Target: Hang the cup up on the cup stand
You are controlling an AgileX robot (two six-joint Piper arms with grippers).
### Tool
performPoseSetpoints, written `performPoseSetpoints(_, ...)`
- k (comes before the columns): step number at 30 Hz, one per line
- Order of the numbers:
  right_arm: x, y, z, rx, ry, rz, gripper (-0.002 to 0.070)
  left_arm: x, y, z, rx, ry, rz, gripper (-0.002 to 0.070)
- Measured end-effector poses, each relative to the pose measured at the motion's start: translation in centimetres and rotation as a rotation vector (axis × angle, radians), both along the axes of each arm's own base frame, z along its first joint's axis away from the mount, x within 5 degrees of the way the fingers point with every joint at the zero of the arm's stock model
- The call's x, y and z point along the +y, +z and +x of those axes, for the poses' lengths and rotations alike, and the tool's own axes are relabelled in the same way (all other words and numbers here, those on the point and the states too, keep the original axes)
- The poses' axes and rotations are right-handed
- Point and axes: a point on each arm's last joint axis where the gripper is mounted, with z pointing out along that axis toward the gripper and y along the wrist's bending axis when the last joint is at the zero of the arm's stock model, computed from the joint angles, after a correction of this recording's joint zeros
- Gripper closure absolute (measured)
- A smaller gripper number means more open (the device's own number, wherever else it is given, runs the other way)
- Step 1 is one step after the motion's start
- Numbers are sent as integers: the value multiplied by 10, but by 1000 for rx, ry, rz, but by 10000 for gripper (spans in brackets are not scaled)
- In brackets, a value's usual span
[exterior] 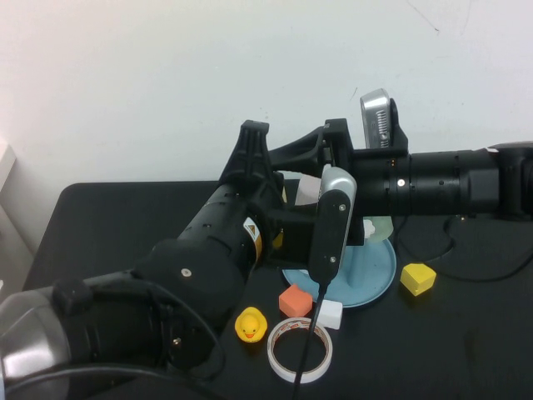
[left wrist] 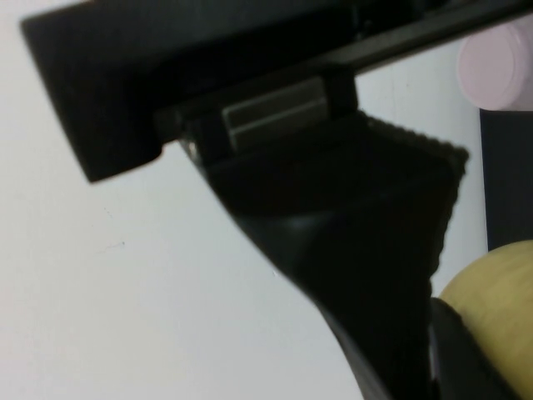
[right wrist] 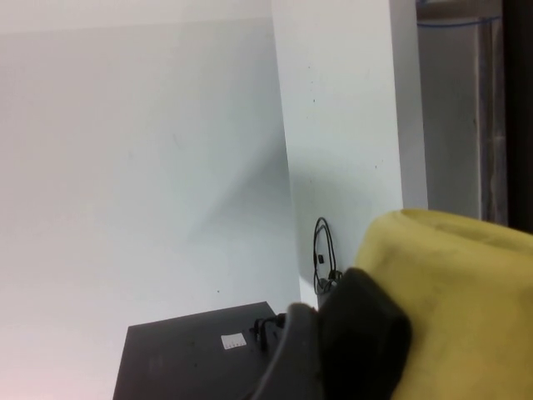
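I'm looking at a matte black table (exterior: 100,225) pushed up to a plain white wall (exterior: 166,75). The right wrist view shows a room corner, with a black cable (right wrist: 321,250) hanging against the wall there.

Both arms meet above the middle of the table. The left gripper (exterior: 254,137) is raised toward the wall, and I cannot tell whether it is open or shut. The right gripper (exterior: 291,154) reaches in from the right at the same height. In its wrist view one black pad (right wrist: 366,333) lies against the yellow wall of the cup (right wrist: 450,308), but its wide-set jaws are not yet gripping the cup. The cup is up off the table, and the arms hide it in the high view.

The cup stand (exterior: 379,279) sits on the table under the arms. Near its front edge are an orange block (exterior: 294,300) and a white block (exterior: 330,313). Closer to me are a rubber duck (exterior: 250,324) and a roll of tape (exterior: 300,350). A yellow block (exterior: 417,278) lies to the stand's right.
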Motion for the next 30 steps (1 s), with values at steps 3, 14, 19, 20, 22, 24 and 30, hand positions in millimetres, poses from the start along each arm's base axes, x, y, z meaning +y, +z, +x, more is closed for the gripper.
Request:
performPoseSetpoints(3,0,0,0,-7,0,-3,55,0,0,0,-2,3,3,634)
performPoseSetpoints(14,0,0,1,-37,0,-6,62,0,0,1,-8,4,15,634)
performPoseSetpoints(19,0,0,1,-41,1,-7,64,0,0,1,-8,4,15,634)
performPoseSetpoints(20,0,0,1,-41,1,-7,64,1,0,1,-9,6,15,634)
performPoseSetpoints(22,0,0,1,-42,1,-8,65,1,0,1,-9,6,15,634)
performPoseSetpoints(24,0,0,1,-44,1,-8,65,1,0,1,-11,11,12,634)
performPoseSetpoints(30,-1,10,7,-120,9,-15,17,0,2,-2,-26,93,-51,634)
